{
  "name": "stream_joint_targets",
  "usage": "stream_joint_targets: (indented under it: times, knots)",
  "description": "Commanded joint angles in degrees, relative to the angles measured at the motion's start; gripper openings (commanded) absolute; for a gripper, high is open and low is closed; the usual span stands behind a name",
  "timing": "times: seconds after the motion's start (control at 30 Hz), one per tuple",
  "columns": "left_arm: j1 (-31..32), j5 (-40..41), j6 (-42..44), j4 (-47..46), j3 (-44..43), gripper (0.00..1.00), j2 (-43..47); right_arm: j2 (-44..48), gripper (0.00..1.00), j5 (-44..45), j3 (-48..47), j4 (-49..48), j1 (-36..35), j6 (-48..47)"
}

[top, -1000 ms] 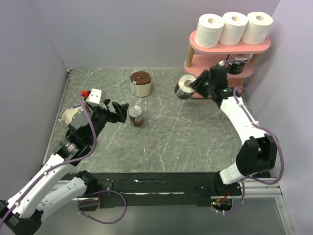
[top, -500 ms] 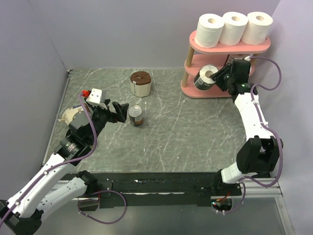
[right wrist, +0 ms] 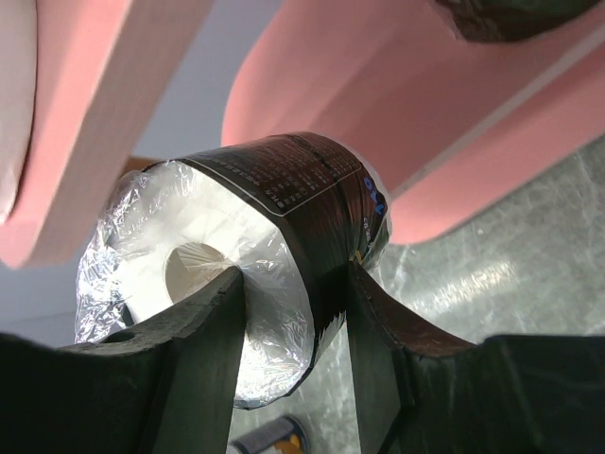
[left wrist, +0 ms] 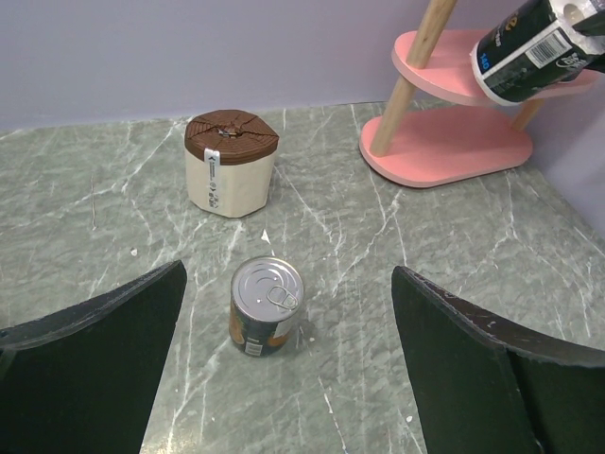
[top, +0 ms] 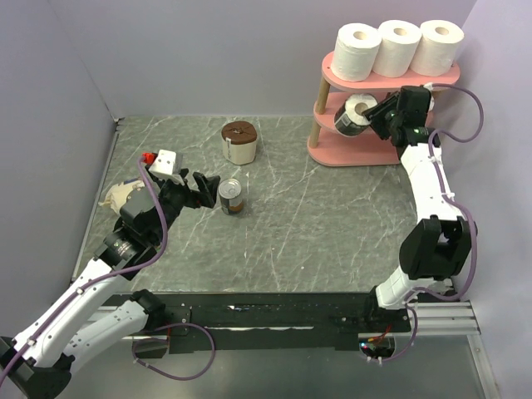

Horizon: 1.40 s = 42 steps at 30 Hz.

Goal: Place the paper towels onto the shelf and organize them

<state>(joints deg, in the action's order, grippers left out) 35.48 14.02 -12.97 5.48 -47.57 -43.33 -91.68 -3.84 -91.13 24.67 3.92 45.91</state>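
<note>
The pink shelf [top: 391, 81] stands at the far right; three white paper towels [top: 357, 50] sit in a row on its top board. My right gripper [top: 371, 116] is shut on a black-printed, plastic-wrapped roll [top: 354, 115], holding it tilted at the front of the middle board. In the right wrist view the gripper [right wrist: 293, 274] pinches the roll [right wrist: 284, 189] wall between core and outside, under the pink boards [right wrist: 397, 95]. A second dark roll [right wrist: 510, 14] lies on the middle board. A cream roll with a brown top [top: 239, 143] stands mid-table. My left gripper [top: 202, 189] is open and empty.
A small metal can [top: 230, 197] stands upright just ahead of the left gripper's open fingers, also in the left wrist view [left wrist: 267, 305]. A crumpled beige thing [top: 116, 195] lies at the left edge. Purple walls close the back and both sides.
My right gripper carried the black-printed roll right and up from beside the shelf to its middle board. The left arm has barely moved.
</note>
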Motion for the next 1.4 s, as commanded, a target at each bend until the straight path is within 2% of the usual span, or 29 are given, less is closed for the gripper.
stream_joint_targets:
  times: [0.0,0.13,0.3,0.47,0.57,0.67,0.73,0.87,1.03,1.2,1.37]
  knots:
    - [-0.06,0.57,0.32,-0.47,-1.21,0.96,0.09,-2.01,0.41,2.08,-4.76,-5.50,0.56,2.87]
    - [-0.06,0.83,0.49,-0.47,-1.12,0.96,0.00,-3.59,0.41,3.75,-5.72,-6.91,0.65,4.36]
    - [-0.06,0.66,0.49,-0.55,-1.12,0.96,-0.09,-5.52,0.48,6.12,-7.39,-8.23,1.08,5.06]
    - [0.02,0.66,0.40,-0.38,-1.12,0.96,-0.26,-5.36,0.63,4.81,-6.70,-8.23,1.26,5.33]
    - [-0.06,0.66,0.49,-0.47,-1.12,0.96,-0.17,-3.42,0.69,4.28,-4.42,-9.37,1.26,4.89]
    - [-0.06,0.39,0.40,-0.47,-1.21,0.96,-0.17,-1.84,0.70,4.45,-2.91,-9.64,1.26,4.36]
    - [0.02,0.48,0.49,-0.47,-1.21,0.96,-0.17,-0.78,0.70,4.19,-2.39,-9.11,1.26,3.75]
    - [-0.06,0.66,0.40,-0.38,-1.21,0.96,-0.17,1.50,0.61,4.19,0.25,-8.67,1.26,3.13]
    - [0.02,0.92,0.49,-0.29,-1.12,0.96,-0.17,4.75,0.61,2.34,5.08,-10.25,1.26,2.34]
    - [-0.06,0.83,0.49,-0.20,-1.21,0.96,-0.44,5.02,0.47,1.46,8.33,-12.09,1.00,2.43]
    - [0.02,1.10,0.32,-0.20,-1.12,0.96,-0.61,2.92,0.42,-0.11,9.13,-14.64,1.00,2.78]
